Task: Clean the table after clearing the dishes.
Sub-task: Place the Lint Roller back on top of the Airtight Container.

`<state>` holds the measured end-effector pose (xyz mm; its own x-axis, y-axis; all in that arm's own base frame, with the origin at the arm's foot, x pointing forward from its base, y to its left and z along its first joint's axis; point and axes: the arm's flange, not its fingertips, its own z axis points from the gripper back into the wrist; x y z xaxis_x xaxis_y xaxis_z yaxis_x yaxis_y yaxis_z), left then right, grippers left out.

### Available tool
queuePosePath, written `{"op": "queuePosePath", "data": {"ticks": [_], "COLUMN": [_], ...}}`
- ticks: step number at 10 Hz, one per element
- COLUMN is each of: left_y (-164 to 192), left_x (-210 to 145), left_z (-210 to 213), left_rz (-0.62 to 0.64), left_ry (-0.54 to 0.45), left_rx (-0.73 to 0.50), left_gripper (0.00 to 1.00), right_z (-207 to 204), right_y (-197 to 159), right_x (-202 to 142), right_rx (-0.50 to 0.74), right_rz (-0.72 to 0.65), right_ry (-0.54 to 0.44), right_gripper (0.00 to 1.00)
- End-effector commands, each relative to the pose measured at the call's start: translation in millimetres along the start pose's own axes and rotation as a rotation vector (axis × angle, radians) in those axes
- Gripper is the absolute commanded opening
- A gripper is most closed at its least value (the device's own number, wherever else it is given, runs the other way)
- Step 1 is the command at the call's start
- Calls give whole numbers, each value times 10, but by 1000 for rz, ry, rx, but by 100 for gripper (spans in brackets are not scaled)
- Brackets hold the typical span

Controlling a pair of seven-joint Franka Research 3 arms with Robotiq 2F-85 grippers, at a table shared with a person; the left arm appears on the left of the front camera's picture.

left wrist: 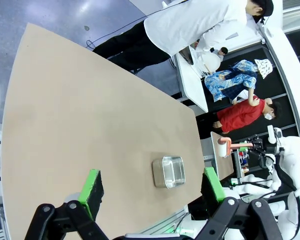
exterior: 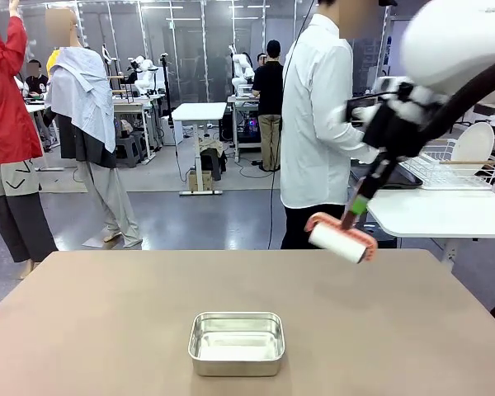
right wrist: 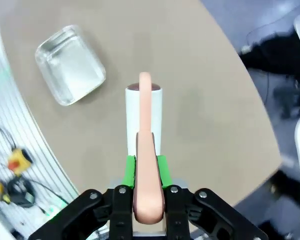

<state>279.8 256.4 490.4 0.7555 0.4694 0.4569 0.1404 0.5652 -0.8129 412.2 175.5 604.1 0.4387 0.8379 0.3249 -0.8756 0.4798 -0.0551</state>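
A: Table [exterior: 107, 322] is bare of dishes. Only the steel pan [exterior: 236, 342] sits on it, near the robot-side edge, about mid-width. White side table [exterior: 445, 210] beyond the far right corner has a rack [exterior: 454, 169]; a white plate [exterior: 473, 142] stands in it, and from here I can't tell whether the other dishes are there.

B: So we're on the wipe. Right arm?

A: Right gripper [right wrist: 145, 170] is pressed tight on the pink handle of the lint roller [exterior: 340, 240]. Roller hangs in the air over the far right part of the table, tilted, not touching.

B: Grip looks centred in the wrist view. Handle runs straight out between the pads [right wrist: 129, 171].

A: Agreed. For a good pass: level the drum so its whole length lands flat, then bring it down at the far right corner. If it stays tilted, only one end would roll.

B: Straight lanes, edge to edge, overlapping. Light pressure, or the handle may twist in the pinch.

A: Pan is in the way of the near lanes. Roll around it or have it moved first.

B: Left?

A: Left gripper [left wrist: 152, 187] is spread wide, holding nothing, high above the robot-side edge. Person [exterior: 318, 124] stands past the far edge, facing the side table. Keep strokes inside the table edges.
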Motion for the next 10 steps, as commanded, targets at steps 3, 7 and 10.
{"op": "queuePosePath", "data": {"ticks": [3, 7, 10], "left_y": [-1, -1, -1], "left_x": [4, 4, 4], "left_z": [17, 17, 17], "left_rz": [-2, -2, -2], "left_ry": [-9, -9, -9], "left_rx": [-5, -5, -5], "left_gripper": [100, 100, 100], "right_z": [-275, -285, -285], "right_y": [840, 996, 996], "right_x": [404, 541, 541], "right_rx": [-4, 28, 28], "right_rz": [331, 318, 318], "right_ry": [26, 41, 41], "right_gripper": [21, 21, 21]}}
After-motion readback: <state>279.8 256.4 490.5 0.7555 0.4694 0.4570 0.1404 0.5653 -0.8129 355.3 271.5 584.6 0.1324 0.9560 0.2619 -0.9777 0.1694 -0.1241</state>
